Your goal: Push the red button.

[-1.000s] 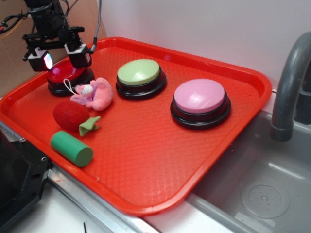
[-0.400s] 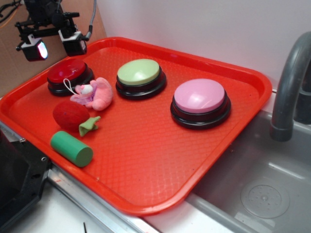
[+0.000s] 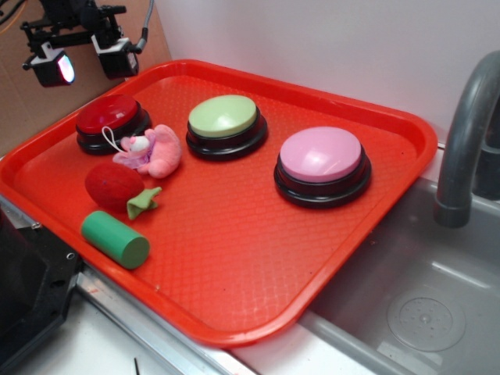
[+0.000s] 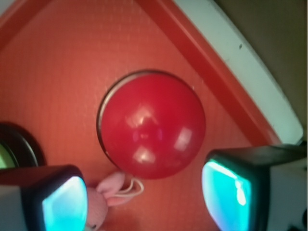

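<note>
The red button (image 3: pixel 109 116) is a glossy dark red dome on a black base, at the far left of the red tray (image 3: pixel 250 258). In the wrist view the red button (image 4: pixel 151 125) fills the middle, seen from above. My gripper (image 3: pixel 84 62) hangs in the air above and a little behind the button, not touching it. Its jaws are wide apart and hold nothing. In the wrist view the gripper (image 4: pixel 144 199) shows two fingertips (image 4: pixel 226 192) with glowing teal pads at the bottom corners.
A pink plush toy (image 3: pixel 152 150) lies just right of the red button, a fuzzy red strawberry (image 3: pixel 116 185) and a green cylinder (image 3: pixel 115 238) in front. A green-topped button (image 3: pixel 225 117) and a pink-topped button (image 3: pixel 322 156) stand farther right. A sink (image 3: pixel 422 305) and faucet (image 3: pixel 469 133) are at right.
My gripper has risen from right on top of the red button to well above it, moving up and slightly back. Its jaws stay open. Nothing else has moved.
</note>
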`<state>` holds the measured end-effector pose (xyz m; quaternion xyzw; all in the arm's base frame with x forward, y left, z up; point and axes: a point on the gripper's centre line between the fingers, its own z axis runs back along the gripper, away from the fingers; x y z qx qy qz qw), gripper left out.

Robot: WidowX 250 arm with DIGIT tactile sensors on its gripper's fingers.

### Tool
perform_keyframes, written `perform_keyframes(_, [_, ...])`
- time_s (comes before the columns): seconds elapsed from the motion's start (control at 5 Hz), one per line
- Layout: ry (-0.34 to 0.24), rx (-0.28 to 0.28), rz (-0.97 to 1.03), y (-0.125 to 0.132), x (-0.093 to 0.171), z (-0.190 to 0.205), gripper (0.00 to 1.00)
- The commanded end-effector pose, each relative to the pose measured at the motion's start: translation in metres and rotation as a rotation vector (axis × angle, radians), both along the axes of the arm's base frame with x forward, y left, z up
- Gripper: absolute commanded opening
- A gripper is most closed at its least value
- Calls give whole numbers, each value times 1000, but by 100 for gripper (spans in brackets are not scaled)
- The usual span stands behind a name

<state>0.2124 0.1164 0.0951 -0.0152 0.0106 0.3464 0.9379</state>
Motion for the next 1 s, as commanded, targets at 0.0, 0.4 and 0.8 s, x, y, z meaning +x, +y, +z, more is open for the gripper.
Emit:
perform_keyframes(0.0, [-67,59,-17,10,-3,40,100])
perform_keyframes(0.4, [-111,39,-18,13,-9,50,100])
perform_keyframes(0.8, [-175,53,-49,12,-15,63,100])
